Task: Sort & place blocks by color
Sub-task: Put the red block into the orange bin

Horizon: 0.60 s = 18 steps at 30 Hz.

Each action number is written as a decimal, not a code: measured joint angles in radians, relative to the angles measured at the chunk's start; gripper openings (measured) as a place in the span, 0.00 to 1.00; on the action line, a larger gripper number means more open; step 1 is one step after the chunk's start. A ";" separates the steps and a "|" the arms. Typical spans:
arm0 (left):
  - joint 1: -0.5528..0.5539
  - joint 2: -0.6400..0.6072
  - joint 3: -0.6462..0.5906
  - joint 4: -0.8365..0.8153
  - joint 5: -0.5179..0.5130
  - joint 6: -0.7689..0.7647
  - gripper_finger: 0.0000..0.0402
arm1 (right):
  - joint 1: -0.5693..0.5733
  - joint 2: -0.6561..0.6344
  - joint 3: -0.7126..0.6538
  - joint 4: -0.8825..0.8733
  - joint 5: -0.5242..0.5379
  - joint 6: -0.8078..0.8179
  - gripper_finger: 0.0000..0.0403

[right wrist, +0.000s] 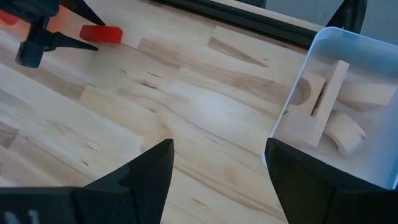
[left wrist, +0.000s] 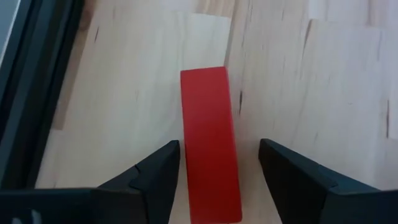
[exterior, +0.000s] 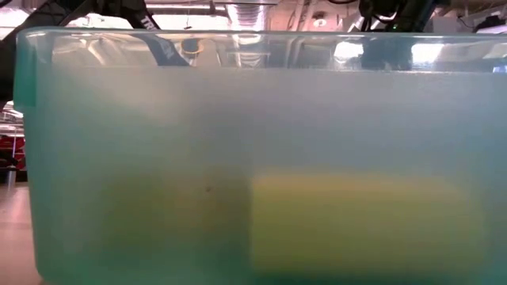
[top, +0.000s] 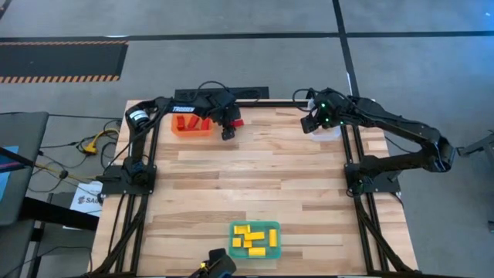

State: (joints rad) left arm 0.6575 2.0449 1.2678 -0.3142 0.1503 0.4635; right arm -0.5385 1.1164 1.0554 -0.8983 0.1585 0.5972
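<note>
In the high view, the left gripper (top: pixel 228 133) hangs just beside the orange plastic tray (top: pixel 191 127) of red pieces, over a red oblong wooden block (top: pixel 236 121) on the wooden table (top: pixel 255 177), while the right gripper (top: pixel 310 123) waits near the clear plastic tray (top: pixel 330 131), far from the orange one. The low view shows mostly the teal plastic tray (exterior: pixel 238 119) with yellow blocks (exterior: pixel 356 218). In the left wrist view the fingers (left wrist: pixel 155 177) stand wide on both sides of the red block, not touching; its long axis runs forward between them, probably so they close on its narrow sides, and in the right wrist view the right pincer is wide and empty.
</note>
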 joint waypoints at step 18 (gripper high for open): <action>0.003 -0.074 -0.011 -0.022 -0.071 -0.055 0.18 | 0.009 0.000 0.000 -0.006 0.000 -0.002 0.68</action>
State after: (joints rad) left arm 0.6609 1.9709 1.2564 -0.3363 0.0788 0.4087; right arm -0.5293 1.1164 1.0554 -0.9046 0.1581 0.5949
